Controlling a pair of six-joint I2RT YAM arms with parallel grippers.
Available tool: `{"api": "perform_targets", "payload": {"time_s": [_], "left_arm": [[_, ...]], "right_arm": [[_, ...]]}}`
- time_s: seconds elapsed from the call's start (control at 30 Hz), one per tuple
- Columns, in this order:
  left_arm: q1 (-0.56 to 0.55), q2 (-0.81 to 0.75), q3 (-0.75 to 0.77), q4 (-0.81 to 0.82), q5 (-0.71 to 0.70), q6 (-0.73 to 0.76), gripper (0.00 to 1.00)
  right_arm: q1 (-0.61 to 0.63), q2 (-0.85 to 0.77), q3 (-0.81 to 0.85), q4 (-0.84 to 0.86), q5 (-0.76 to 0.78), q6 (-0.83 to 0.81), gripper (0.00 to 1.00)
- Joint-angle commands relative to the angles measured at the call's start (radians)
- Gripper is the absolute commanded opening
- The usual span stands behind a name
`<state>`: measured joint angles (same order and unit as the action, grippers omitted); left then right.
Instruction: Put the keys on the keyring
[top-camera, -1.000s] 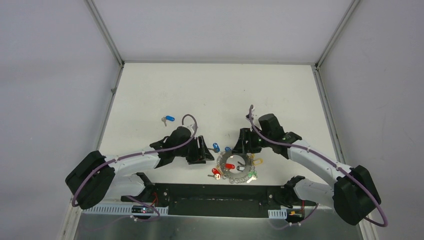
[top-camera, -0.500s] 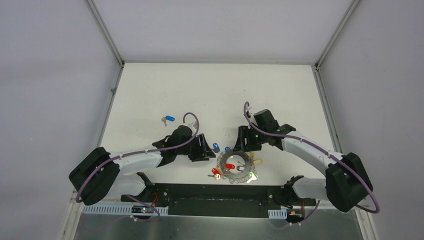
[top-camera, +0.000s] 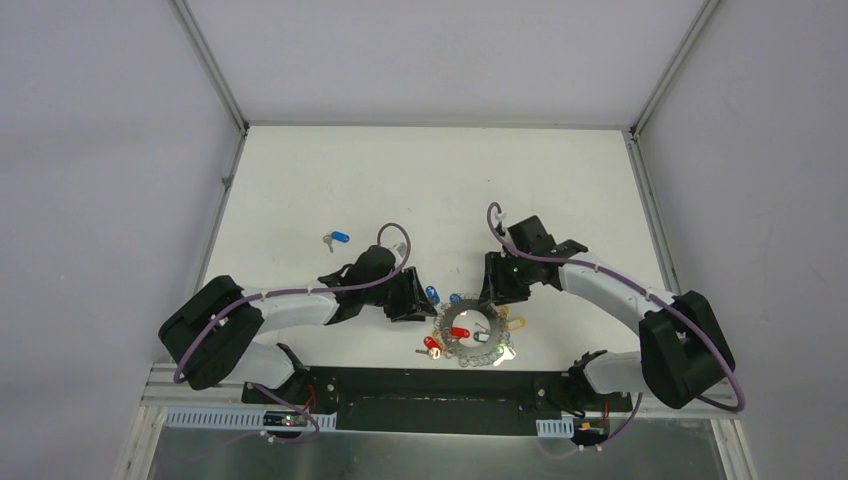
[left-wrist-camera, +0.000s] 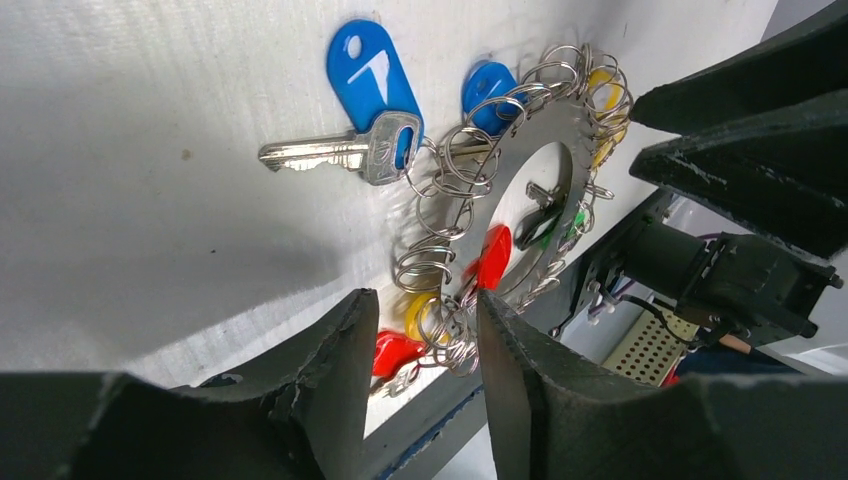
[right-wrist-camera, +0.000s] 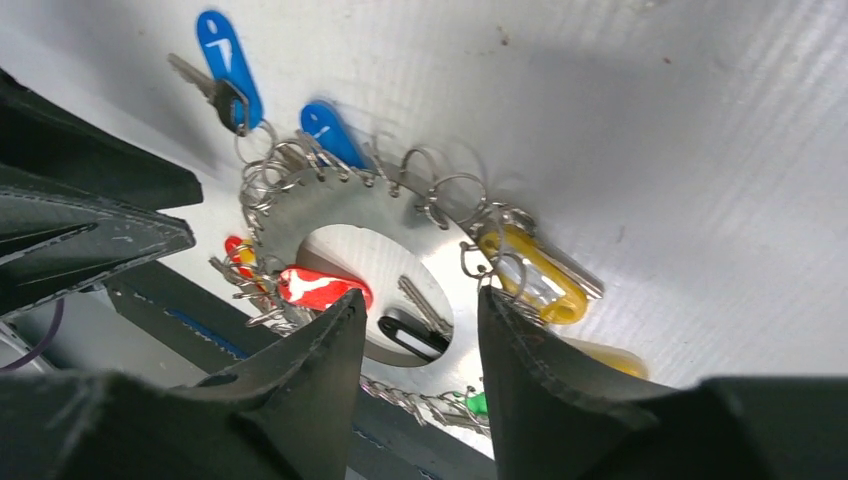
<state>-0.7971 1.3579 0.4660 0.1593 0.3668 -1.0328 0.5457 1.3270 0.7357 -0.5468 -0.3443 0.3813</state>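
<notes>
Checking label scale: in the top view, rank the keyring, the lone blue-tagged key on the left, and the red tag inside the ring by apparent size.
1. keyring
2. blue-tagged key
3. red tag, which looks only slightly smaller than the key, so they are nearly alike.

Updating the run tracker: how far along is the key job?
Done: several coloured-tag keys hang on the keyring. In hand: nothing; left gripper and right gripper flank it, jaws open. To do: one blue-tagged key lies loose, off the ring.
</notes>
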Motion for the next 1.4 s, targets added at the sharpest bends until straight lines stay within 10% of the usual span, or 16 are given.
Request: {"api": "perform_targets", "payload": {"time_s": [0.0,0.37,0.63,0.97,1.37], "left_arm": [[0.000,0.028,0.045,0.052,0.046,0.002,0.41],[-0.008,0.031,0.049,0.055,0.049,0.002,0.38],[-0.007,0.000,0.045,0.036,0.040,0.007,0.38],[-0.010,-0.038,0.037,0.016,0.021,0.014,0.37],[-0.010,-0.042,0.027,0.012,0.017,0.013,0.37]], "right_arm": [[-0.026,0.016,-0.006,-0.029,0.031,-0.004,0.43],[-0.062,0.012,-0.024,-0.038,-0.010,-0.017,0.31],[-0.064,-0.050,0.018,-0.025,-0.002,-0.030,0.44],[-0.050,0.051,0.116,-0.035,-0.042,-0.074,0.29],[0.106,0.227,0.258,-0.168,0.204,-0.118,0.23]]}}
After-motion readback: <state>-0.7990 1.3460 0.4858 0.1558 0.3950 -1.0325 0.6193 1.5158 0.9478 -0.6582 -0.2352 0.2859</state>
